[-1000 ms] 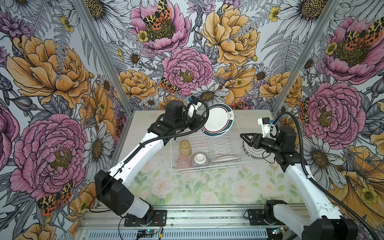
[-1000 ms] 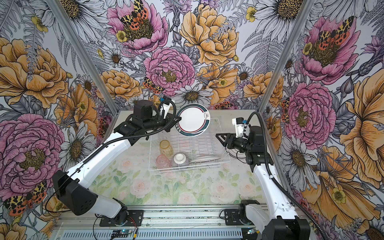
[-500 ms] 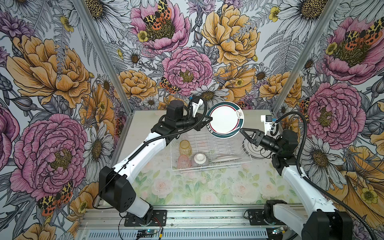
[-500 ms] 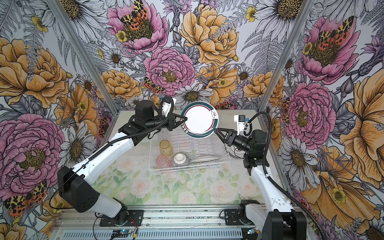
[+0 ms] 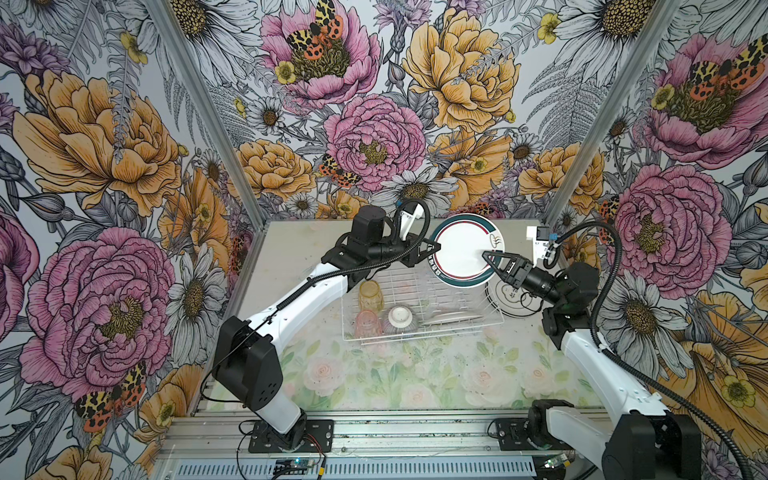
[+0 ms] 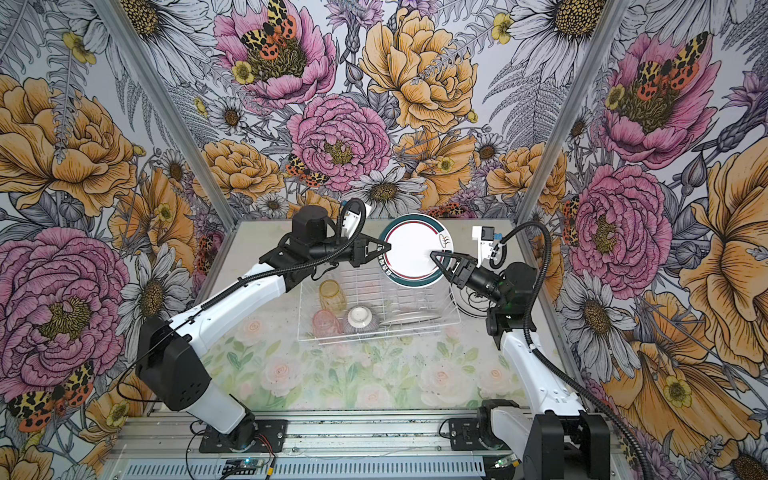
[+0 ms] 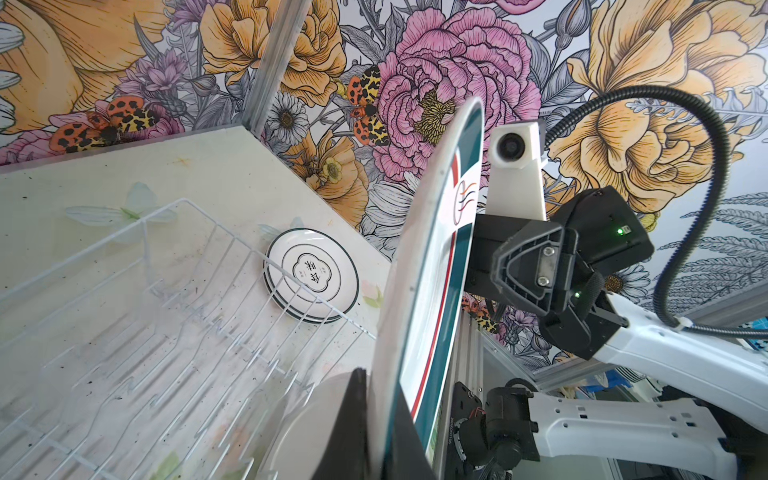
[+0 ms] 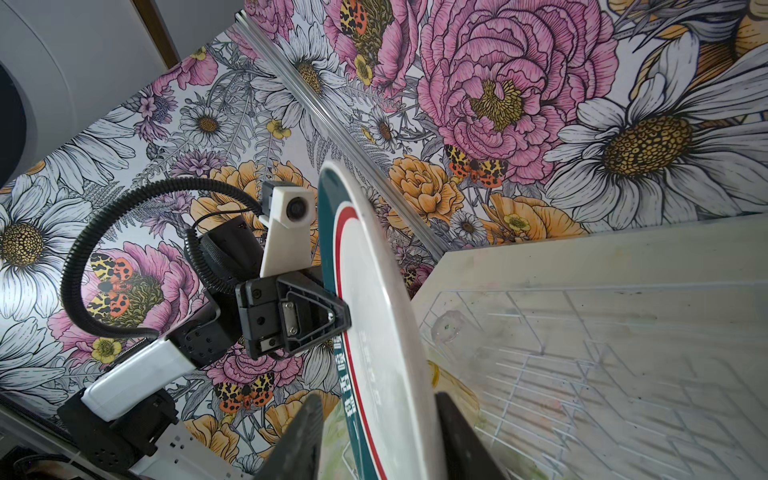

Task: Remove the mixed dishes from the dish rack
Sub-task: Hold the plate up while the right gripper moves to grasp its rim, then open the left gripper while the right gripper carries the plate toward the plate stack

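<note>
Floral wallpaper (image 5: 374, 137) in pink and orange closes in three sides of a table (image 5: 374, 386) covered with a pale rose print. Above it, the left gripper (image 5: 436, 249) is clamped tight on one edge of a teal-rimmed plate (image 5: 465, 249). It holds the plate upright in the air, white face toward the top cameras. In the left wrist view the plate (image 7: 432, 270) rises edge-on from between the black fingers (image 7: 351, 436). At the opposite edge the right gripper (image 5: 490, 262) straddles the rim. In the right wrist view its fingers (image 8: 299, 440) stand apart on either side of the plate (image 8: 374, 316), with a sliver of gap on the teal side. Its jaws are therefore partly open and not clamped. Both top views show the two grippers facing each other across the plate (image 6: 411, 249). Directly below both grippers sits the dish rack (image 5: 415, 286), a white wire basket resting on the table. Inside it, below the left gripper and back toward that arm's base, stands an amber tumbler (image 5: 370, 293), with a pink tumbler (image 5: 368, 324) nearer the base. Beside the pink one is a striped bowl (image 5: 400, 319) turned foot up. A plate (image 5: 453, 318) stands on edge in the rack below the right gripper's tips. Under the right gripper's wrist, outside the rack and just beside its wall, stacked plates (image 5: 509, 297) rest on the table.
</note>
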Controlling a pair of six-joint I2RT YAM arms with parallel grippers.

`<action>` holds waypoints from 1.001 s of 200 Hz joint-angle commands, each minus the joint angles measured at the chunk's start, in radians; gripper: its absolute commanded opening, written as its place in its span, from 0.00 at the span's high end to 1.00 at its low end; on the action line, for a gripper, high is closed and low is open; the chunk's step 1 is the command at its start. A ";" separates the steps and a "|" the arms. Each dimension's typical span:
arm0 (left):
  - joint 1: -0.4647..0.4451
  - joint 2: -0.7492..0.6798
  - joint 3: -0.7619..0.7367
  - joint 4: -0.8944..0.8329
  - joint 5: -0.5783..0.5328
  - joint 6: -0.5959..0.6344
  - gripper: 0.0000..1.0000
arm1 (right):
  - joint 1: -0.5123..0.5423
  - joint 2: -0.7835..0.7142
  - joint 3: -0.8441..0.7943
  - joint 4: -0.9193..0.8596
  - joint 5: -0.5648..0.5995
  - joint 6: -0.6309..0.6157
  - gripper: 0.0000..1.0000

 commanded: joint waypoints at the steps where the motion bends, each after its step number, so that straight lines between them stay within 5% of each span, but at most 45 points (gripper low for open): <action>1: -0.009 0.012 0.031 0.078 0.039 -0.028 1.00 | 0.005 0.007 -0.005 0.079 -0.007 0.021 0.68; 36: -0.015 0.027 0.039 0.092 0.046 -0.039 1.00 | 0.004 0.011 -0.004 0.074 -0.002 0.024 0.94; 67: -0.018 0.037 0.047 0.092 0.052 -0.042 1.00 | 0.002 0.009 0.000 0.071 0.004 0.022 1.00; 85: -0.019 0.040 0.054 0.078 0.052 -0.038 1.00 | 0.003 0.003 0.003 0.060 0.014 0.023 1.00; 124: -0.030 0.031 0.061 -0.002 0.033 0.013 0.67 | -0.041 -0.029 0.011 -0.008 0.066 0.004 1.00; 171: -0.038 -0.044 0.007 -0.089 -0.047 0.103 0.62 | -0.176 -0.059 0.033 -0.190 0.116 -0.032 1.00; 200: -0.068 -0.131 -0.062 -0.223 -0.270 0.204 0.62 | -0.300 -0.084 0.051 -0.374 0.163 -0.100 1.00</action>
